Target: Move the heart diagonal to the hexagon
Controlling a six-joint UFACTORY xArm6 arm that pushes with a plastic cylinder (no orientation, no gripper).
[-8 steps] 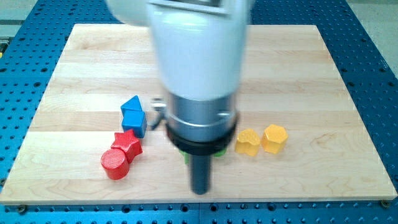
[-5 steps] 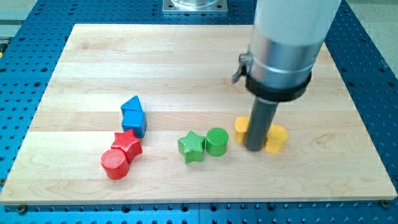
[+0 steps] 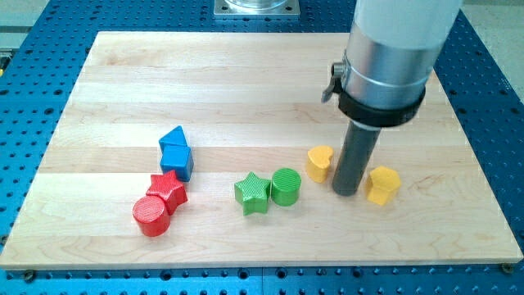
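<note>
The yellow heart (image 3: pixel 319 162) lies right of centre on the wooden board (image 3: pixel 246 82). The yellow hexagon (image 3: pixel 382 184) lies to its right and a little lower. My tip (image 3: pixel 346 191) stands on the board between the two, close to the heart's right side and just left of the hexagon. The rod and the arm above it hide the board behind them.
A green cylinder (image 3: pixel 286 186) and a green star (image 3: pixel 252 193) lie left of the heart. Further left are a blue triangle (image 3: pixel 173 138), a blue cube (image 3: pixel 178 159), a red star (image 3: pixel 169 190) and a red cylinder (image 3: pixel 151 216).
My tip has swung from the bottom centre over to the right and come in between the two yellow blocks. The hexagon has shifted right and down, away from the heart.
</note>
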